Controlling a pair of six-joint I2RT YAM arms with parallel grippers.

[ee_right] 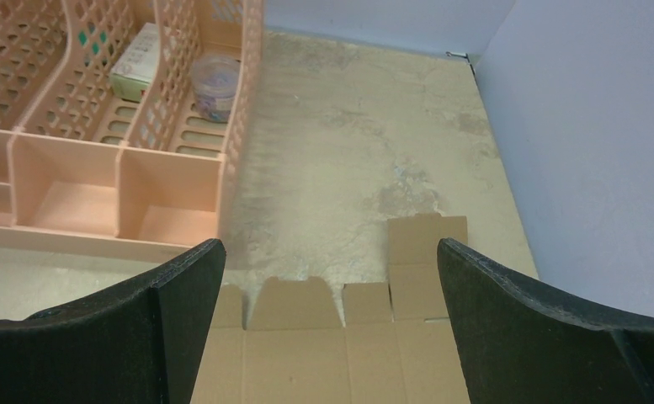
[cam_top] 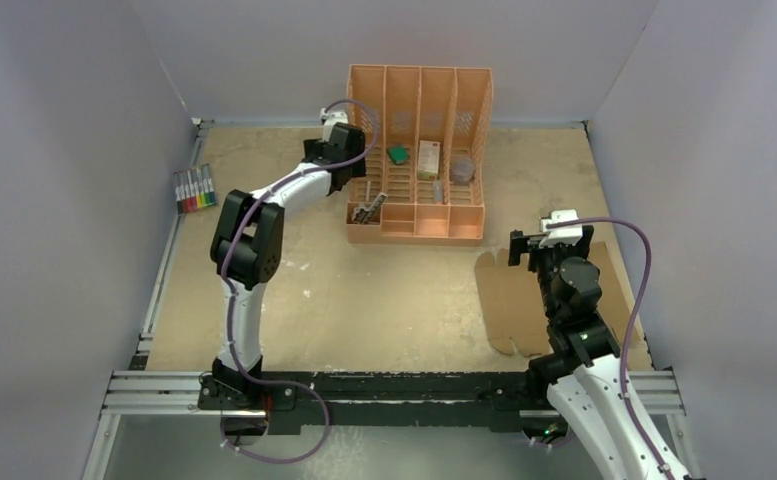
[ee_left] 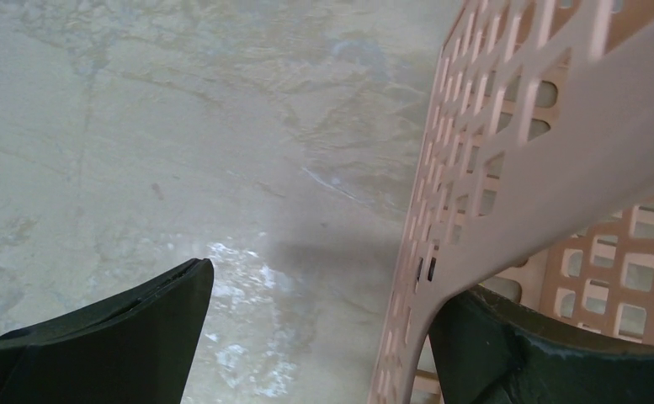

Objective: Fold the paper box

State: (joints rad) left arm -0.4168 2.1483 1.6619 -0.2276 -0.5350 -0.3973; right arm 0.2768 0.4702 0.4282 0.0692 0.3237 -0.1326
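Table (cam_top: 384, 300): mottled beige top, walled in by pale panels at 9, 12 and 3 o'clock; both arm bases sit at 6 o'clock.
Organiser (cam_top: 416, 226): orange slotted plastic with 4 slots, standing at 12 o'clock on the table, tall end toward the back wall.
Box (cam_top: 509, 300): flat brown die-cut sheet, unfolded, lying on the table at 4 o'clock. It is near the organiser's near right corner but apart from it. Rounded tabs show on its 6 o'clock edge and square flaps on its 12 o'clock edge. The right arm covers part of it in the top view.
Left arm (cam_top: 249, 240): reaches from its base toward 1 o'clock, wrist at the organiser's left wall.
Right arm (cam_top: 574, 290): folded upright over the box, wrist pointing to 12 o'clock.
Left gripper (ee_left: 319, 295): jaws wide, straddling the organiser's left wall, 1 finger outside over the table and 1 inside the slot. Contact with the wall cannot be told. It holds nothing.
Right gripper (ee_right: 330, 252): jaws wide and holding nothing; the box's far flaps show between the fingers.
Markers (cam_top: 194, 188): a row of coloured pens at 10 o'clock, beside the table's left edge.
Carton (cam_top: 428, 158): pale, in slot 3 from the left.
Tub (cam_top: 462, 167): round and clear, in slot 4.
Green item (cam_top: 398, 154): in slot 2; too small to identify.
Dark item (cam_top: 369, 210): at the near end of slot 1; its kind is unclear.
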